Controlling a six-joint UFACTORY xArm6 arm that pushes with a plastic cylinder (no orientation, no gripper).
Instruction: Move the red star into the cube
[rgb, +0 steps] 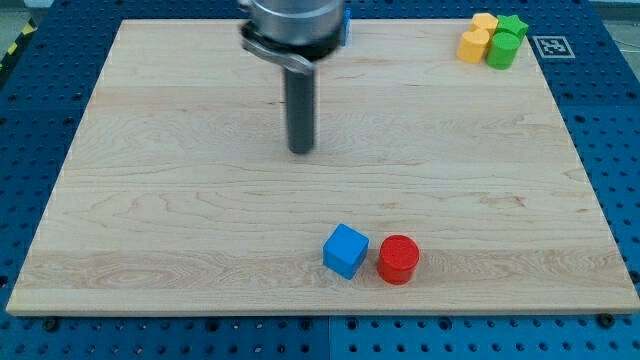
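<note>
My tip (301, 150) rests on the wooden board (150, 200), in the upper middle of the view. A blue cube (346, 250) sits near the view's bottom edge, below and slightly right of the tip and well apart from it. A red block (398, 259) with a rounded outline sits just right of the cube, almost touching it. Whether they touch I cannot tell. The tip touches no block.
A tight cluster sits at the board's top right corner: two yellow blocks (476, 40) and two green blocks (506, 42). A black-and-white marker (547, 45) lies just off the board, right of them. Blue perforated table surrounds the board.
</note>
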